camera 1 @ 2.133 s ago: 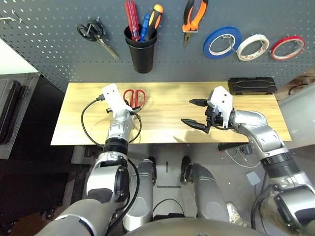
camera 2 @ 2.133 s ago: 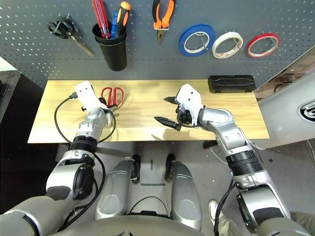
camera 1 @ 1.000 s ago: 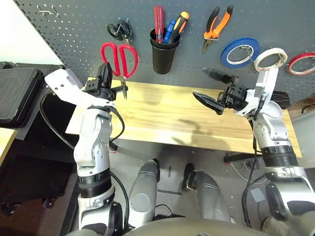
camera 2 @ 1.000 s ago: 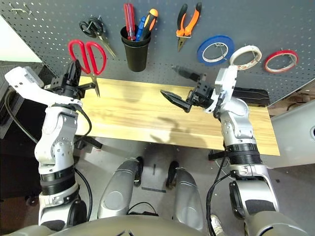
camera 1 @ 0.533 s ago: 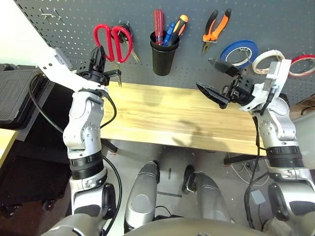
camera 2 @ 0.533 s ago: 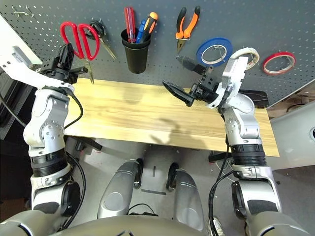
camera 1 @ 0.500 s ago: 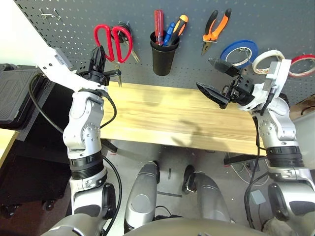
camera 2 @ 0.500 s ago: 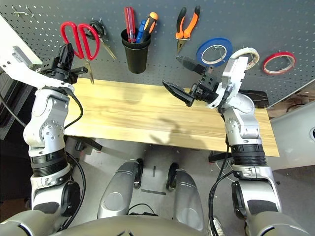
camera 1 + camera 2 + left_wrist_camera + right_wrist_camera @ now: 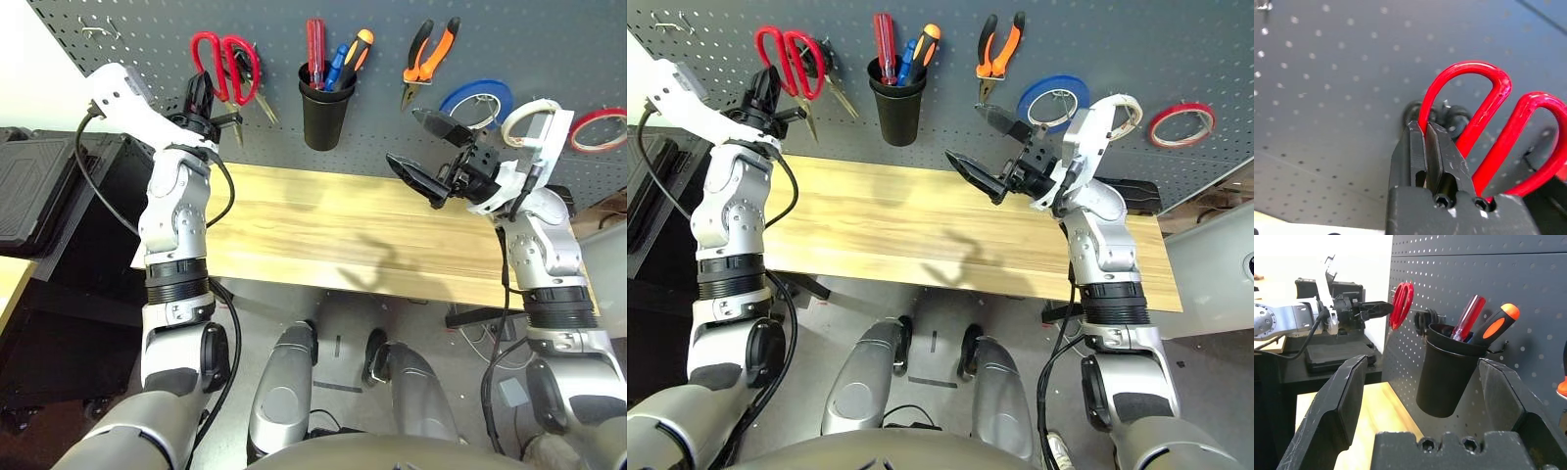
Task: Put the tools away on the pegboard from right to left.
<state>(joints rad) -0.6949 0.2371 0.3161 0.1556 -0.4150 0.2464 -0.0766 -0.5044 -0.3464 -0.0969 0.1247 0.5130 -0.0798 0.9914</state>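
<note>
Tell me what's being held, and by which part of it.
The left gripper holds the red scissors by one handle loop. The right gripper is open.

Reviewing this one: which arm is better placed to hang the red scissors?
Left: its claw grips the red-handled scissors near the pegboard. The right claw is open and empty.

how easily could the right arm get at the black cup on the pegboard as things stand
Probably yes: the right gripper is open and empty, facing the black cup with nothing between; the left gripper, gripping the red-handled scissors, is off to the side.
</note>
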